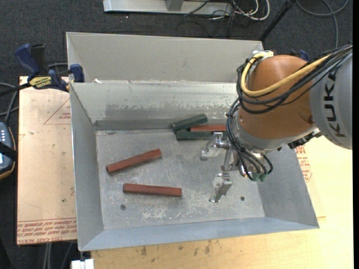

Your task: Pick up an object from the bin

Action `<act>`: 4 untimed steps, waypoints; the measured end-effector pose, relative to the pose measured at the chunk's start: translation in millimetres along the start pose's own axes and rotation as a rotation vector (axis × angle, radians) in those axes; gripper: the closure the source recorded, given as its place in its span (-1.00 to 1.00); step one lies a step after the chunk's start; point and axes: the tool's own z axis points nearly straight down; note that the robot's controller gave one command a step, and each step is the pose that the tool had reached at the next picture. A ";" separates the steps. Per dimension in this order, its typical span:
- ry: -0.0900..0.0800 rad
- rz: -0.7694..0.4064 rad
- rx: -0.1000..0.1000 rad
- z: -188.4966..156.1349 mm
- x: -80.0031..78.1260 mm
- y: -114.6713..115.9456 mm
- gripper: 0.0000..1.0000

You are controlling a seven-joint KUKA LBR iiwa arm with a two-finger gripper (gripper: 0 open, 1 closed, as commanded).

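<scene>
My gripper (217,168) hangs over the right half of the bin floor, open, with bare metal between its fingers (222,186). Just beyond it, at the back wall, lies a dark green block (189,126). A red-brown bar (207,129) touches the block's right end and runs under the arm, which hides its far end. Neither touches the gripper.
Two more red-brown bars lie left of the gripper: one slanted (134,161) at mid-left, one nearly level (152,190) nearer the front. The arm's orange cover and cables overhang the bin's right side. Sloping walls close in the floor all round.
</scene>
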 end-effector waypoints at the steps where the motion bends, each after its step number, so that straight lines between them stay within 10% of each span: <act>1: 0.000 0.000 0.000 0.0 0.0 0.0 -1.00; 3: -0.004 -0.118 0.000 116.9 -11.3 12.6 -1.00; 4: -0.017 -0.181 -0.003 166.2 -49.8 84.0 1.00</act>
